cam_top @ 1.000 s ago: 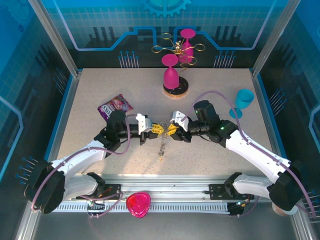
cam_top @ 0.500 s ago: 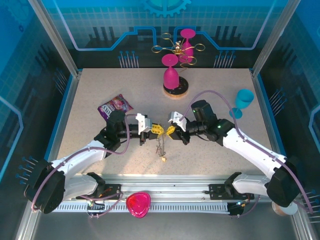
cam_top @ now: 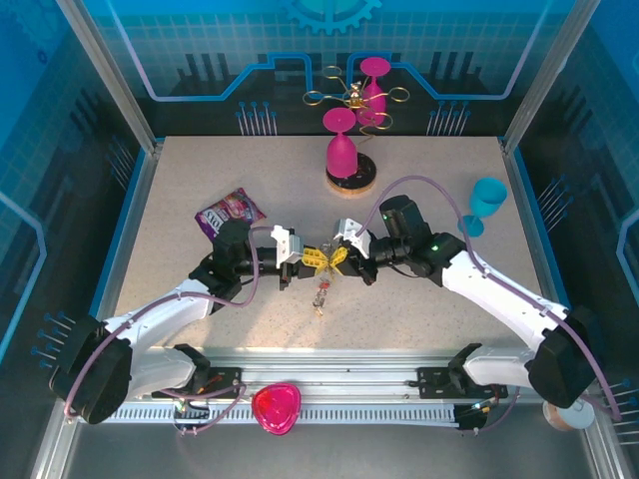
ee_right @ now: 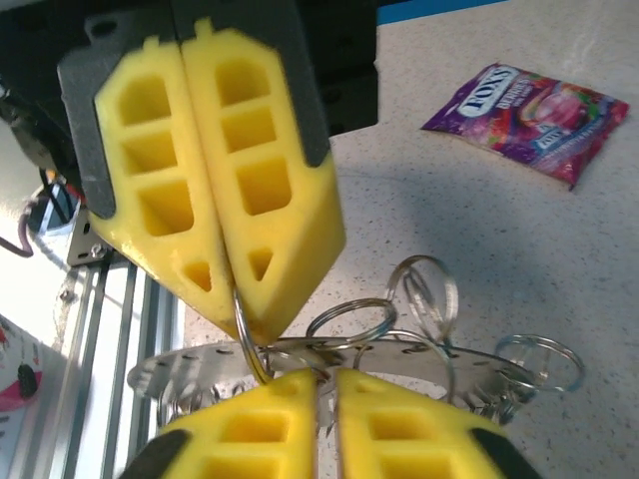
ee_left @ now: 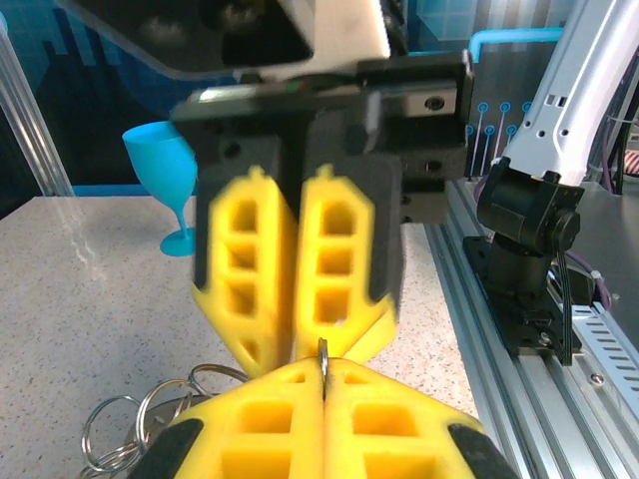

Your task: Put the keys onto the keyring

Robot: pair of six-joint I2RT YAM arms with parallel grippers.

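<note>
Both grippers meet tip to tip above the middle of the table. The keyring hangs between and below them; in the right wrist view its flat grey plate is edged with wire loops. My left gripper is shut on a thin wire loop of the ring. My right gripper is slightly open at the plate's edge, directly facing the left fingers. I cannot make out any keys; a small cluster dangling under the ring is too small to tell.
A candy packet lies to the left behind the left arm. Pink goblets on a dark coaster and a gold wire stand are at the back. A blue goblet stands at the right. The rail runs along the front edge.
My right gripper has barely moved, but its fingers have closed a little. The dangling part of the ring has swung and now hangs shorter.
</note>
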